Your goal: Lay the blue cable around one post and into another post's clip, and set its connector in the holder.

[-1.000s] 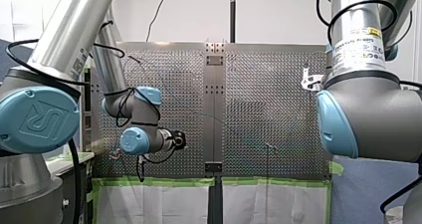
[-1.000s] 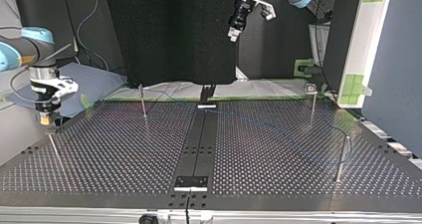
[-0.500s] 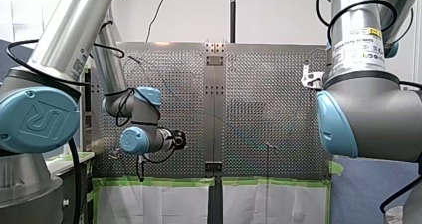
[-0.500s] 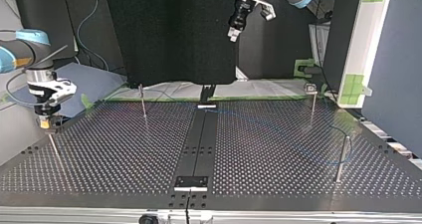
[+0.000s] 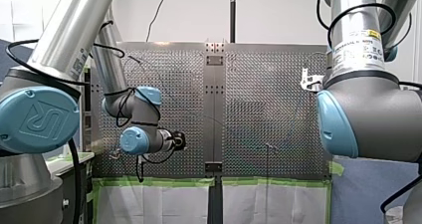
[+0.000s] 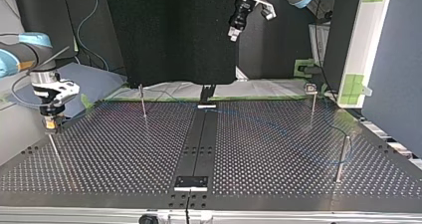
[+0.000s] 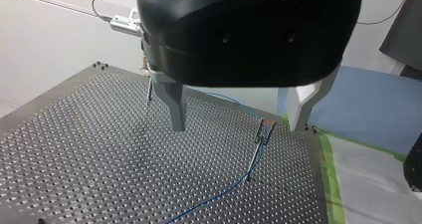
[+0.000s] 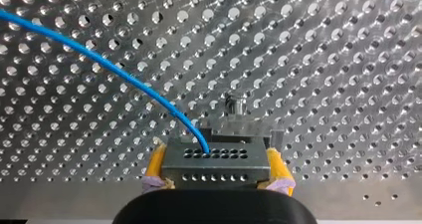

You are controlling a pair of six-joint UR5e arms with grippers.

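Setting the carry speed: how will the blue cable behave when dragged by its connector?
Probably floppy: the blue cable bends in a loose arc into the connector clamped between my right gripper's yellow pads. Thin, so likely light and trailing easily. It might snag a post, since it runs right by one.

Thin posts (image 6: 143,102) well apart on table (image 6: 278,184), open lanes between

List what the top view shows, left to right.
My right gripper, shut on the connector → thin post → black centre strip → my left gripper, held high and open → box-topped post → last post.
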